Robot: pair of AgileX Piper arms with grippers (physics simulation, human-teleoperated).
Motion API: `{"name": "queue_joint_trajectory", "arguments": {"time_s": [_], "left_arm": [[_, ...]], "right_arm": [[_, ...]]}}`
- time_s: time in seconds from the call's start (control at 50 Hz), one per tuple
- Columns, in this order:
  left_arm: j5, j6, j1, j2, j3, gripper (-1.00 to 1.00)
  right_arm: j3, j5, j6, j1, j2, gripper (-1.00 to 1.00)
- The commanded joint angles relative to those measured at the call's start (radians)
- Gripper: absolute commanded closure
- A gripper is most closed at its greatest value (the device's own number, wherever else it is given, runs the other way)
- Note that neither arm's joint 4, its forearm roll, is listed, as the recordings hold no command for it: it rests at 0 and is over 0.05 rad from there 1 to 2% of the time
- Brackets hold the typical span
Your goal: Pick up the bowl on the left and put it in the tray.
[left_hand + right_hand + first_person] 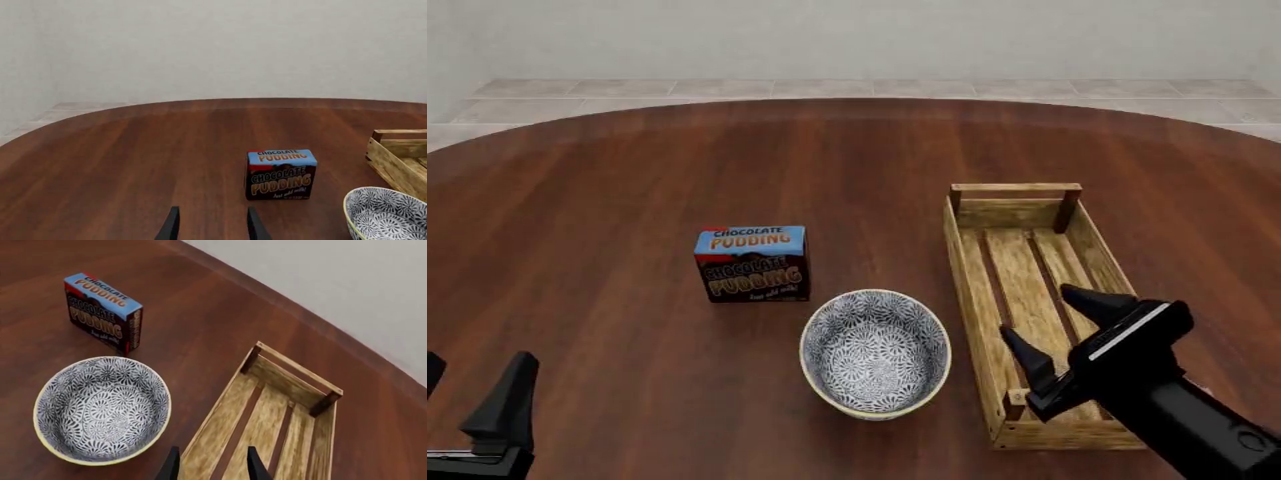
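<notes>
Right claw [1073, 326] hangs over the near end of the tray [966, 262], jaws wide, nothing in them. Left claw [474, 395] sits low at the near-left table edge, well apart from everything, fingers spread w/ nothing between.

Bowl [874, 351] stands upright on the table [601, 200], mouth up, just beside the tray's left long wall but not touching as far as I can tell. Pudding box [753, 263] is near it, farther back & to the left.

Step in hand, as I judge it: approach for the pick; bowl not yet gripped. Right claw is much nearer. Best bet: come down over the rim w/ one finger inside & one outside, pinch the wall, lift straight, keep level, clear the tray's side before moving over.

Bowl is round, so no long axis; any rim spot works. Tray's long axis runs away from the arms.
</notes>
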Motion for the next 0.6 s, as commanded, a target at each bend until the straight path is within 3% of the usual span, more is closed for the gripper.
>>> {"name": "queue_joint_trajectory", "arguments": {"time_s": [0.02,0.6], "left_arm": [[0.0,0.0,0.0,0.0,0.0,-1.0],[0.0,0.0,0.0,0.0,0.0,-1.0]], "right_arm": [[-0.037,-0.011,-0.031,0.019,0.056,-1.0],[-0.157,0.049,-0.049,0.052,0.12,-1.0]]}}
